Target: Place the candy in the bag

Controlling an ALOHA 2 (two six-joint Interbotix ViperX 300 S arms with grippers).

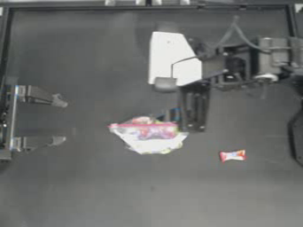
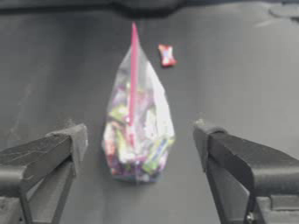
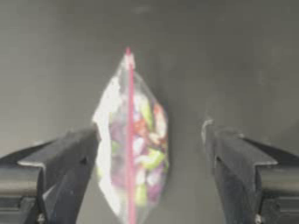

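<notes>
Right wrist view shows the right gripper [image 3: 152, 144] spread apart astride the bag [image 3: 133, 153], apparently to grasp it; the candy [image 1: 232, 155] lies near the bag, and the left gripper [image 1: 59, 120], also agape, waits well away from it.

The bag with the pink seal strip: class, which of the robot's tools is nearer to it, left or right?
Right. The right tool hangs open beside the bag, at its right edge. The left tool sits open near the table's left side, well apart from the bag.

dark table under soft light from above

the table [image 1: 77, 186] is matte dark grey and fills almost the whole frame; a thin dark rail [image 1: 71, 7] runs along the top edge, with a pale strip [image 1: 59, 1] behind it.
</notes>
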